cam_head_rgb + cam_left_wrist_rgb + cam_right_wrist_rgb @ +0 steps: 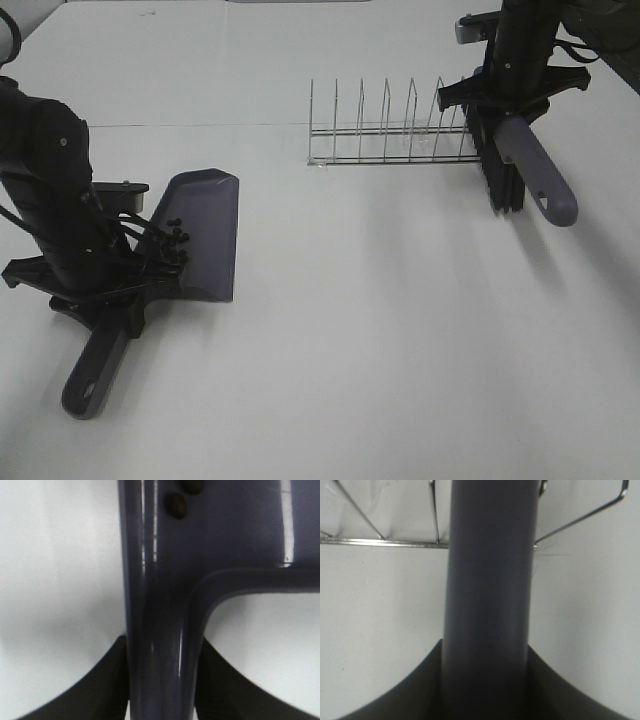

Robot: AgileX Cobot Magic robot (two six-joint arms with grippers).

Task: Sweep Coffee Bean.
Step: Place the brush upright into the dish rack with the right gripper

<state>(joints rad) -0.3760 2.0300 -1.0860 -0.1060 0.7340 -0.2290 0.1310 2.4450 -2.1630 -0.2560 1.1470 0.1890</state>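
Left arm [50,170]: dark links at the left edge of the frame, descending from the upper left toward the lower left, wrist tilted. Left gripper [112,305]: points downward, with fingers [95,685] closed on either side of the dustpan handle [160,630]. Right arm [522,40]: enters at the upper right, near vertical. Right gripper [503,125]: points downward, with fingers [405,695] clamped against both flanks of the brush handle [490,580].
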